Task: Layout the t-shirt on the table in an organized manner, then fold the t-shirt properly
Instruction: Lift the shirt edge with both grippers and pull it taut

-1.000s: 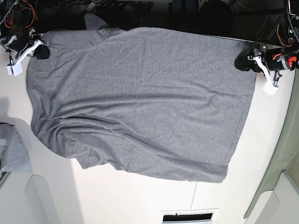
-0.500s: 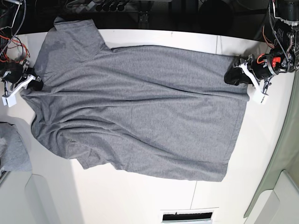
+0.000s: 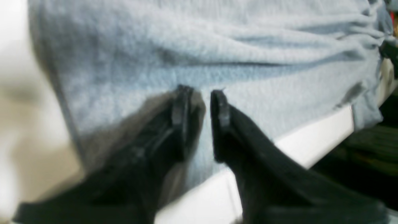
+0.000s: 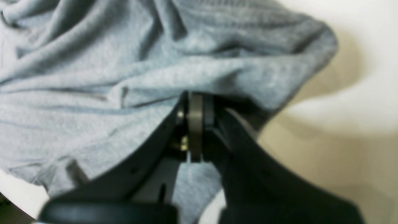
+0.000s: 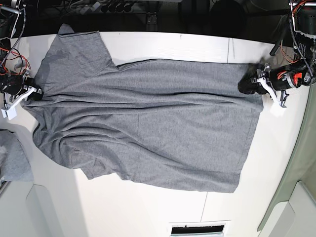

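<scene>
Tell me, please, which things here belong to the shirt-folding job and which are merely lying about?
Job: the t-shirt, the table, the left gripper and the right gripper.
Lying about: bunch of grey cloth, grey-green panel.

- A smaller bunch of grey cloth [image 5: 14,160] lies at the left edge of the base view, partly cut off by the frame.
- A pale grey-green panel [image 5: 296,168] stands along the right edge, in the lower half.
- A dark slot with a white frame [image 5: 197,229] is at the bottom edge, right of the middle.
- Red and black cables [image 5: 15,42] hang in the upper left corner.
</scene>
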`<action>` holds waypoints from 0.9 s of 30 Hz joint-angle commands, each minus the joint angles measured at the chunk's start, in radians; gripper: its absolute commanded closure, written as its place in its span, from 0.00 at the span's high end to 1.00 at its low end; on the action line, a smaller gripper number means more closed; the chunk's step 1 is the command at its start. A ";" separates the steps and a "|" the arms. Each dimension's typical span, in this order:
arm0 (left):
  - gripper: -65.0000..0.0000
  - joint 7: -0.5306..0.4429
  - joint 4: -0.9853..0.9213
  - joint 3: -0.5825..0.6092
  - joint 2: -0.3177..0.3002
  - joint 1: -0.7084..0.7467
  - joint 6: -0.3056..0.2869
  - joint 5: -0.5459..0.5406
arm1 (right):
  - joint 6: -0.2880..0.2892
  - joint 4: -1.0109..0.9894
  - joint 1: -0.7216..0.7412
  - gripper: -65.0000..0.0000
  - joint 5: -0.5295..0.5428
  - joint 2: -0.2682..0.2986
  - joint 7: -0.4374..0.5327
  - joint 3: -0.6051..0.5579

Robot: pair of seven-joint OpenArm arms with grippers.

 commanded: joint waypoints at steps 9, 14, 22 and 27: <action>0.39 0.034 0.221 -0.009 -0.176 0.122 -0.010 -0.177 | 0.008 0.260 -0.158 0.00 0.111 0.055 -0.106 0.187; 0.50 0.048 0.226 -0.009 -0.178 0.182 -0.010 -0.186 | 0.008 0.270 -0.292 0.00 0.113 0.054 -0.111 0.221; 0.51 0.040 0.219 -0.054 -0.178 0.227 -0.010 -0.159 | 0.034 0.270 -0.452 0.34 0.182 0.048 -0.106 0.220; 0.51 0.008 0.193 -0.087 -0.168 0.227 -0.010 -0.131 | 0.034 0.270 -0.456 0.34 0.219 0.043 -0.096 0.209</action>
